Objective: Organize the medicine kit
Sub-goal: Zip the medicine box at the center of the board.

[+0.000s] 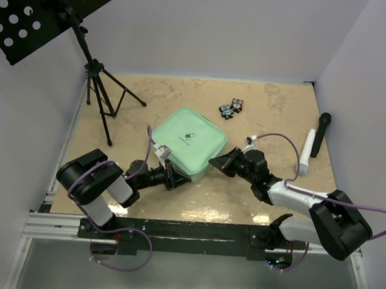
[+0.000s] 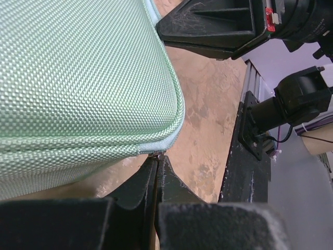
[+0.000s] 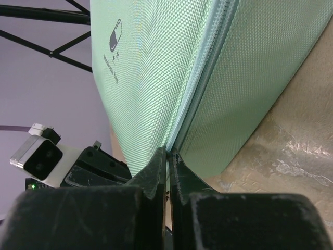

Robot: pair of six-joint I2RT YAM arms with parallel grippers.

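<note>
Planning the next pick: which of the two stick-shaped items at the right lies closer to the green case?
The white stick. It lies left of the black stick, on the side of the medicine kit; the black one sits farther right and farther back.

Soft, even overhead light fills my workspace, and shadows are faint. The glossy beige marbled tabletop [image 1: 196, 200] carries pale glare patches. In my wrist views the mint-green woven-fabric zip case [image 2: 78, 78] is crisp, each thread resolved, while my black gripper fingers [image 2: 174, 187] lie blurred at the lower edge.
</note>
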